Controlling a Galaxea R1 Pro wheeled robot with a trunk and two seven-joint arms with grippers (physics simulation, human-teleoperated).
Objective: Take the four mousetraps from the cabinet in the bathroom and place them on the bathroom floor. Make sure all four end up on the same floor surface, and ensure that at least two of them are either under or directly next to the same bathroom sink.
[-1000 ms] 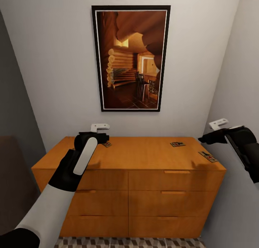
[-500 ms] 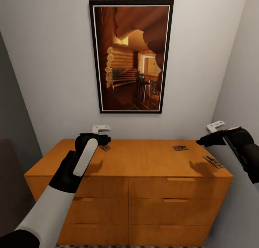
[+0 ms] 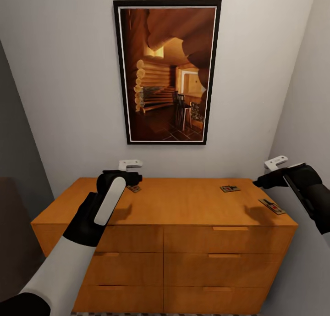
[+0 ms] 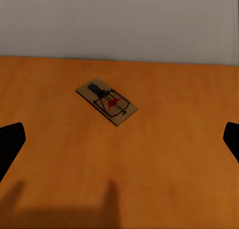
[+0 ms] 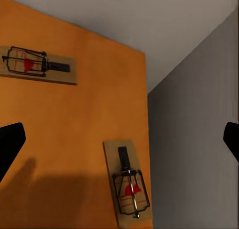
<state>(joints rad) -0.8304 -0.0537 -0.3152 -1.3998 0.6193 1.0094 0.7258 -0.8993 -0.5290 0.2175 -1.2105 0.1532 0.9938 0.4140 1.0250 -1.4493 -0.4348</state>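
Orange-brown wooden cabinet (image 3: 165, 215) straight ahead against a pale wall, flat top, drawer fronts with slim handles, tall framed picture of a log-cabin interior (image 3: 167, 73) hanging above it. Three mousetraps visible on the top in the head view — one near the back edge on the left (image 3: 134, 188), partly tucked behind the left gripper (image 3: 137, 178), one toward the back right (image 3: 229, 188), and one close to the right-hand end (image 3: 271, 206). Left arm stretched forward over the left part of the top, gripper hovering above the wood near that first trap, not touching it; from the left wrist camera, same trap (image 4: 106, 101) lying flat and at an angle, tan board with dark wire and a red patch, both dark fingertips spread wide at the frame edges — so clearly open, nothing between them. Right gripper (image 3: 261, 182) up over the far right corner, also spread apart and empty; right wrist camera looking down at two traps, one (image 5: 39, 64) further along the top and one (image 5: 127, 184) right by the cabinet's edge, next to the grey side wall (image 5: 194, 149). Sliver of patterned floor (image 3: 160, 313) just peeking out below the cabinet.
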